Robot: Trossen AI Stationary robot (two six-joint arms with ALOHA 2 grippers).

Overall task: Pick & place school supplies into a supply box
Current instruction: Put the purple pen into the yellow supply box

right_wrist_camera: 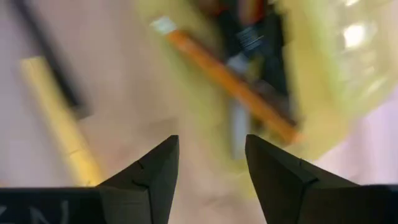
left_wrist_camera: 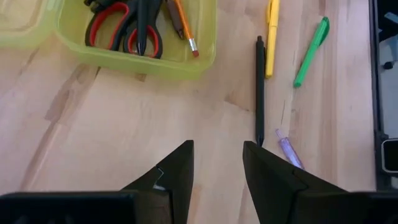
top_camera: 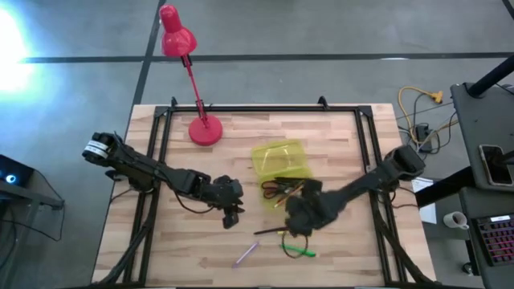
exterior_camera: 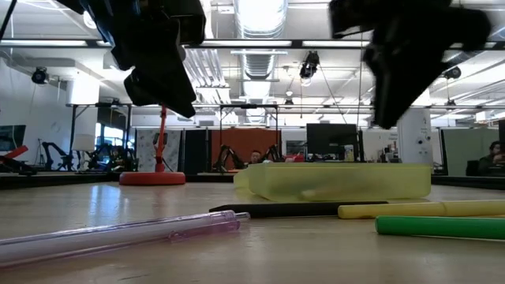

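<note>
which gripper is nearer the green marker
Right. The right gripper hovers a short way from the green marker, while the left gripper sits farther off, across the table.

left arm [top_camera: 152,171]: dark jointed links, black cable looped alongside, white-banded joint at the shoulder end
right arm [top_camera: 361,186]: matte black, rounded shoulder housing
left gripper [left_wrist_camera: 217,171]: two black wedge-shaped fingers with tapered tips
right gripper [right_wrist_camera: 210,168]: same black wedge fingers, faint lettering on housing edge
</note>
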